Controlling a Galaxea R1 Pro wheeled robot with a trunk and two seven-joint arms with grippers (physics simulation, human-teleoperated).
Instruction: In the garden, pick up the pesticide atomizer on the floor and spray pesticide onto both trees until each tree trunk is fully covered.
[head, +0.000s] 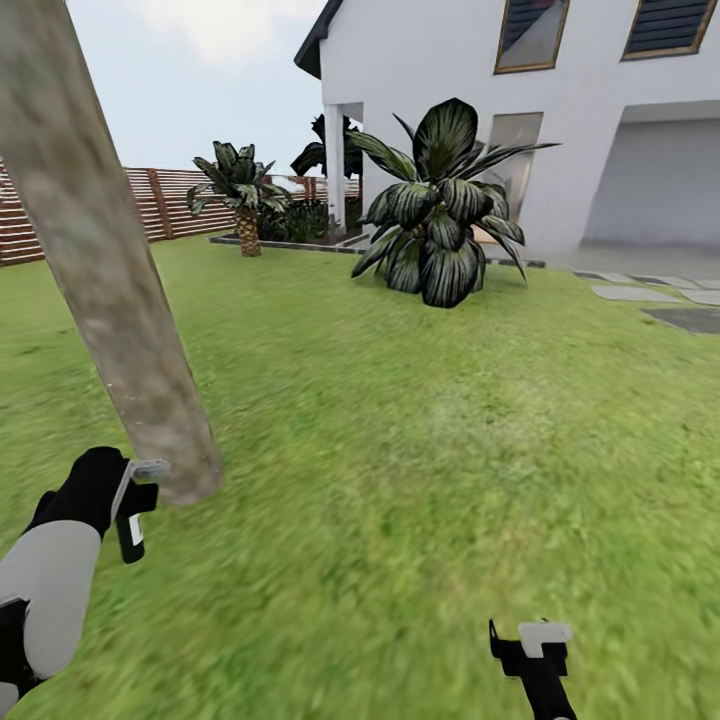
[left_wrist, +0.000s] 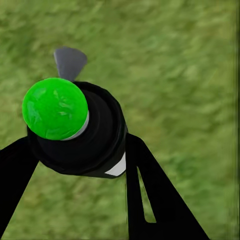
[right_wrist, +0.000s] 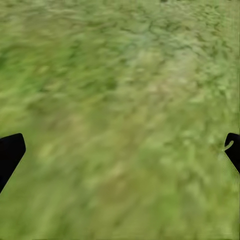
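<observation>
One pesticide atomizer (left_wrist: 75, 132) sits pinched in the left pincer (head: 128, 510), just beside the foot of the tree trunk (head: 110, 290) on the grass floor (head: 400, 430). It looks light, rigid and smooth, best held round its body. The right pincer (head: 530, 650) hangs spread and empty.

Thick mottled grey-brown tree trunk (head: 95, 260): top cut off by head view's upper edge, crown unseen. Dark green spray bottle w/ pale label (left_wrist: 92, 132): nozzle tip discernible, sides hidden behind black left gripper (left_wrist: 82, 165) fingers. Black right gripper (head: 532, 650): partly cut at btm edge; fingertips barely enter wrist view. Grass (right_wrist: 120, 115) blurred.
</observation>
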